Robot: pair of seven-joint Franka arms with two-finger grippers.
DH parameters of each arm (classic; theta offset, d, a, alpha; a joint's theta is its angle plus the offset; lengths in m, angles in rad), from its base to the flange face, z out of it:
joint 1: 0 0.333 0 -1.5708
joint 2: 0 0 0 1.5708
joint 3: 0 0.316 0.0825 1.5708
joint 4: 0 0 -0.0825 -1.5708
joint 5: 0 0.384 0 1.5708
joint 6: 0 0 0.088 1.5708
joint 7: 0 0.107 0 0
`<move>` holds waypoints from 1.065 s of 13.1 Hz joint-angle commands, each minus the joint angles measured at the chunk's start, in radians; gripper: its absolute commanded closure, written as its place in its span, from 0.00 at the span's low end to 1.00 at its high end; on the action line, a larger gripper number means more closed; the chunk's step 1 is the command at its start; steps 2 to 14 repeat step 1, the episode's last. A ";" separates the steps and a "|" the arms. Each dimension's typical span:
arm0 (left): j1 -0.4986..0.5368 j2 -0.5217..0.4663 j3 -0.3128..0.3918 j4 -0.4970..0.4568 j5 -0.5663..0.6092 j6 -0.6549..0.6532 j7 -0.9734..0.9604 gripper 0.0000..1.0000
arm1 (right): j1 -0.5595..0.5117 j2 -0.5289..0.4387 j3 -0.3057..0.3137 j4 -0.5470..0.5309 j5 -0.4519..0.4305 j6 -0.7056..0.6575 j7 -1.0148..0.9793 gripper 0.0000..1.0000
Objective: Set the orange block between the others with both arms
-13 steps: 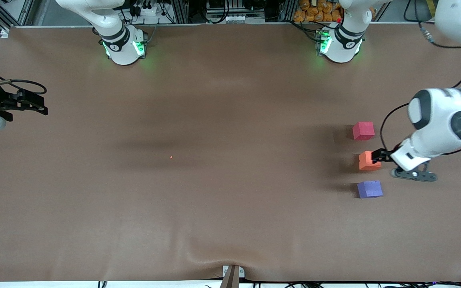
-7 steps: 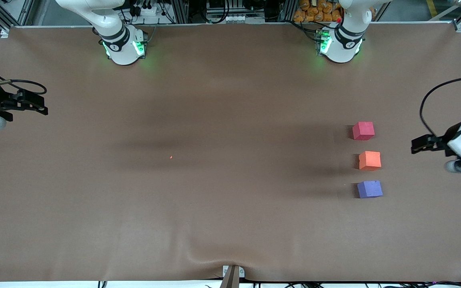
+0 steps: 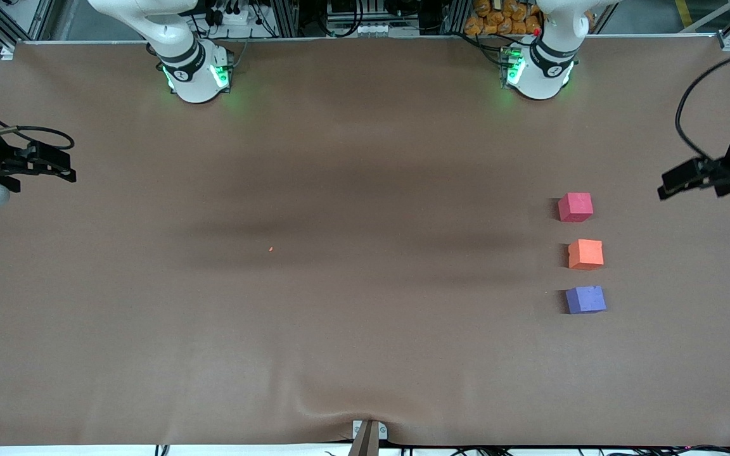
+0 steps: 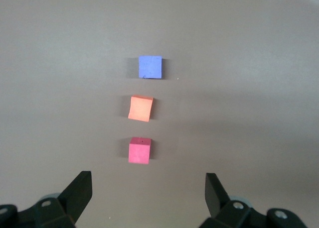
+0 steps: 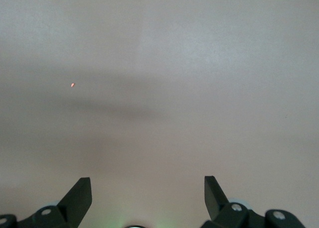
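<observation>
The orange block [image 3: 585, 254] [image 4: 140, 108] rests on the brown table, in a row between the others. The pinkish-red cube [image 3: 575, 207] [image 4: 139, 151] lies farther from the front camera and the purple-blue cube [image 3: 585, 299] [image 4: 150, 67] nearer. Small gaps separate all three. My left gripper [image 3: 668, 182] [image 4: 148, 188] hangs open and empty high above the row of cubes. My right gripper [image 3: 68, 170] [image 5: 148, 188] waits open and empty over the table's right-arm end.
Both green-lit arm bases [image 3: 197, 76] [image 3: 537, 71] stand along the edge farthest from the front camera. A tiny orange speck [image 3: 270, 249] [image 5: 73, 84] lies mid-table. The table cover [image 3: 339, 405] wrinkles near the front edge.
My left gripper, which was at the orange block a second ago, has risen almost straight up. The three cubes and the right arm have stayed put.
</observation>
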 commanded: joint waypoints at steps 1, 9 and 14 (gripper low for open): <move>-0.017 -0.018 0.023 -0.008 -0.027 -0.027 -0.007 0.00 | 0.006 0.000 0.002 0.012 -0.017 -0.004 -0.003 0.00; -0.017 -0.018 0.023 -0.008 -0.027 -0.027 -0.007 0.00 | 0.006 0.000 0.002 0.012 -0.017 -0.004 -0.003 0.00; -0.017 -0.018 0.023 -0.008 -0.027 -0.027 -0.007 0.00 | 0.006 0.000 0.002 0.012 -0.017 -0.004 -0.003 0.00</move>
